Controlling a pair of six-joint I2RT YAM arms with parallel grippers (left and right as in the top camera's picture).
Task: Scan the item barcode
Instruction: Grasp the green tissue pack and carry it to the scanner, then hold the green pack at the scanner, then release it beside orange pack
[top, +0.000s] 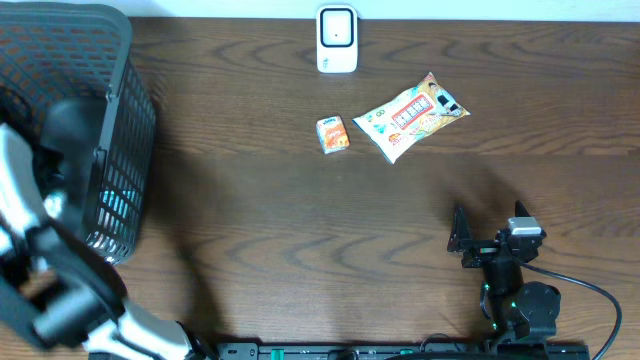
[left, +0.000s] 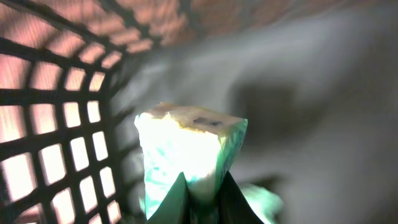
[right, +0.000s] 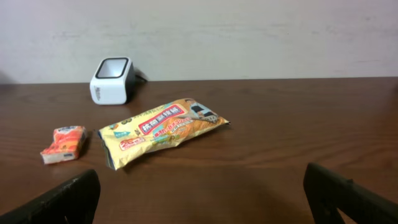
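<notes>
Left wrist view: pale green-and-white soft pack (left: 189, 146) fills centre frame, pinched at its lower edge by the left gripper (left: 202, 186), jaws closed on it. The pack sits inside the black mesh basket (left: 62, 124). It is overexposed, and I cannot read the dark print on its top face.

Overhead: I cannot see the pack; the arm and the basket (top: 120, 130) at upper left cover it. The white barcode scanner (top: 337, 40) stands at top centre, with a glossy snack bag (top: 412, 117) and a small orange packet (top: 333, 134) below it on the wood-grain table (top: 300, 230).

Right gripper (top: 490, 228), lower right, has its jaws wide apart and empty. Its wrist view cuts both fingers (right: 68, 196) at the frame corners.
</notes>
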